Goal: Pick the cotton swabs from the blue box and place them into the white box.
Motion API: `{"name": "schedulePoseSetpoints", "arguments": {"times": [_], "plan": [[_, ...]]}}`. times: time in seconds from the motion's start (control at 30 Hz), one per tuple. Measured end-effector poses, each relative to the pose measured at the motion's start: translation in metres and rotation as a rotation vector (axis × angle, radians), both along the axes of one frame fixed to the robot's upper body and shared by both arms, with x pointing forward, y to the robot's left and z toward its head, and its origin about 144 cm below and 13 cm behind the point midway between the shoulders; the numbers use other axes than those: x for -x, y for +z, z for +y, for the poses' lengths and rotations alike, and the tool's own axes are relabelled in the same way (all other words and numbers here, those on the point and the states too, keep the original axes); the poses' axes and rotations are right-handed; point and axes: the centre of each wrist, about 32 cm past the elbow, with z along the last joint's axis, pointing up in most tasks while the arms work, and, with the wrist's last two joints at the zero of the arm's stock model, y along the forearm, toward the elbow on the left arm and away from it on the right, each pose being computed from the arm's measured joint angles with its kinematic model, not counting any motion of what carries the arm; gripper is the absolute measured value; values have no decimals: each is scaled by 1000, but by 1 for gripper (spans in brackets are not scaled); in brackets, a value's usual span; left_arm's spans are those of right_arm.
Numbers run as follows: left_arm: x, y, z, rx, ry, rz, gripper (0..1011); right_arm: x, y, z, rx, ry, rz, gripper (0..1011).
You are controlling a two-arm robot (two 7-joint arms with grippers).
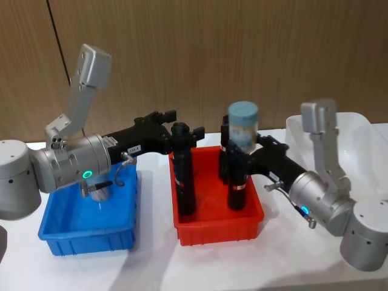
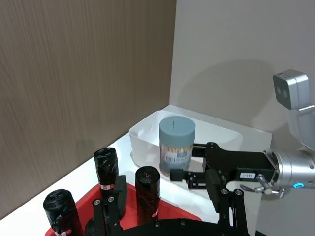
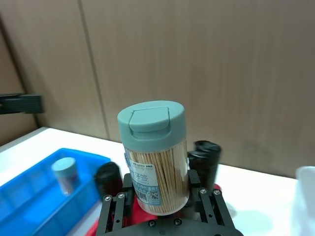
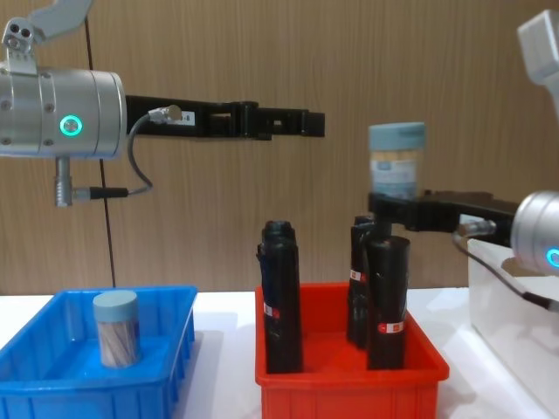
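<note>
In the chest view the right end effector [image 4: 393, 206] is clamped on the lower body of the held jar of cotton swabs [image 4: 396, 161], just above the black rolls in the red bin [image 4: 349, 377]. The white box [image 4: 507, 301] sits to the right, and its rim stands taller than the bins. A low sideways carry could knock the jar or the arm against that rim or against a roll. The left end effector [image 4: 301, 123] hangs high over the left side of the red bin. The other jar of cotton swabs [image 4: 116, 327] stands upright in the blue box [image 4: 87, 397] on the desk [image 4: 223, 301].

In the head view the held jar is over the back right part of the red bin, well short of the white box. Letting go here would likely drop it among the rolls. The left arm's cable droops well above the other jar but could snag it on a reach down.

In the left wrist view the left end effector's fingers stand apart with nothing between them. The held jar shows upright in front of the white box, gripped near its base, so most of its height is unsupported.

In the right wrist view the fingers press either side of the label, low down. With the lid end far above the grip, a quick swing might tilt the jar or let it slide through.
</note>
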Motion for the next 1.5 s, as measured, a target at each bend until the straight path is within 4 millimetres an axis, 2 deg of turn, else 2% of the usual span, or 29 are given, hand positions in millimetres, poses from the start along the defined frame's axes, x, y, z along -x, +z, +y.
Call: {"name": "schedulePoseSetpoints", "arguments": {"times": [0.87, 1.23, 1.43, 1.5], "plan": [[0, 0, 0, 0, 0, 0, 1004, -30, -9, -72, -27, -328, -5, 648], [0, 0, 0, 0, 0, 0, 1004, -39, -17, -91, -15, -403, 14, 653], [0, 0, 0, 0, 0, 0, 1004, -41, -19, -96, -12, -421, 22, 797], [0, 0, 0, 0, 0, 0, 1004, -42, -20, -97, -13, -426, 23, 882]]}}
